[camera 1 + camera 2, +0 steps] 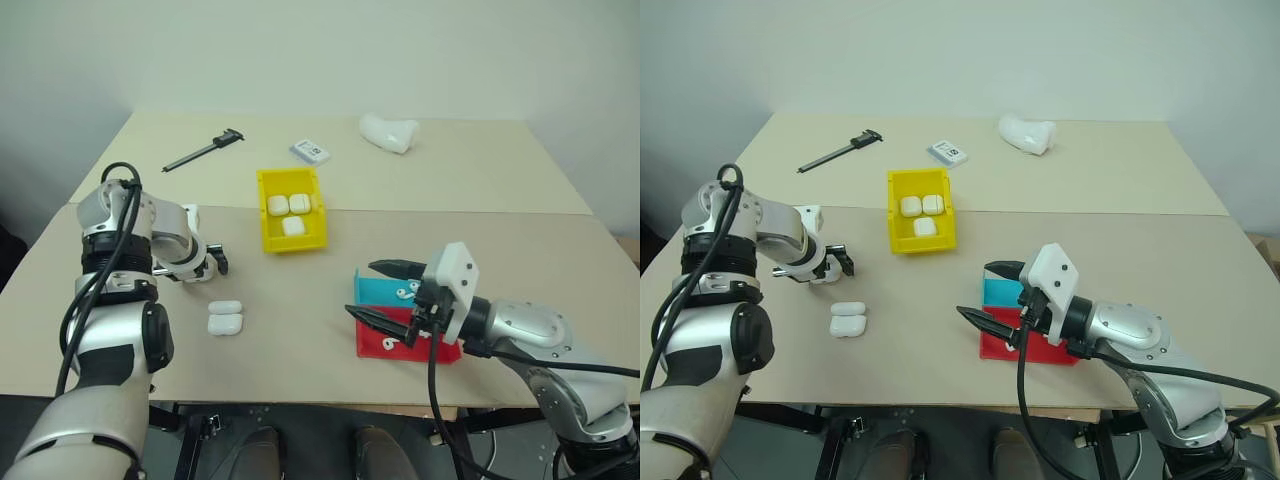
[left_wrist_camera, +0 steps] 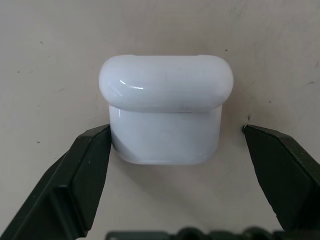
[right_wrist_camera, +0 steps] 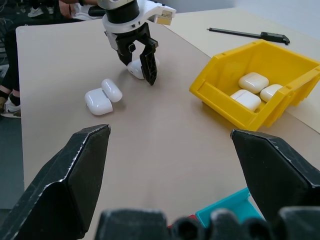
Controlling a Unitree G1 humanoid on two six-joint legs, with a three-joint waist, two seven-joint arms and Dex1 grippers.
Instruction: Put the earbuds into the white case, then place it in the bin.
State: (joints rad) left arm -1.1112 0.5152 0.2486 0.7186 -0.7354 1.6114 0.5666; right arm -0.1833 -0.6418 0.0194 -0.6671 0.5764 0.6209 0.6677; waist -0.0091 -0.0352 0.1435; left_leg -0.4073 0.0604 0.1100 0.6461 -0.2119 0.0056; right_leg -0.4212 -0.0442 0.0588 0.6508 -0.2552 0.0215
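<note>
A white case (image 2: 165,120) lies on the table between the fingers of my left gripper (image 1: 205,262), which points down and is open. One finger (image 2: 85,170) is at the case's side and the other stands clear of it. A second white case (image 1: 225,317) lies with its lid open just in front of that gripper. The yellow bin (image 1: 264,218) at the table's middle holds three cases. Earbuds (image 1: 405,292) lie in the blue tray (image 1: 372,290) and in the red tray (image 1: 372,348). My right gripper (image 1: 362,290) hovers open over these trays, holding nothing.
A black caliper (image 1: 205,148), a flat white-and-grey card box (image 1: 310,151) and a lumpy white object (image 1: 388,131) lie on the far half of the table. The trays sit close to the front edge.
</note>
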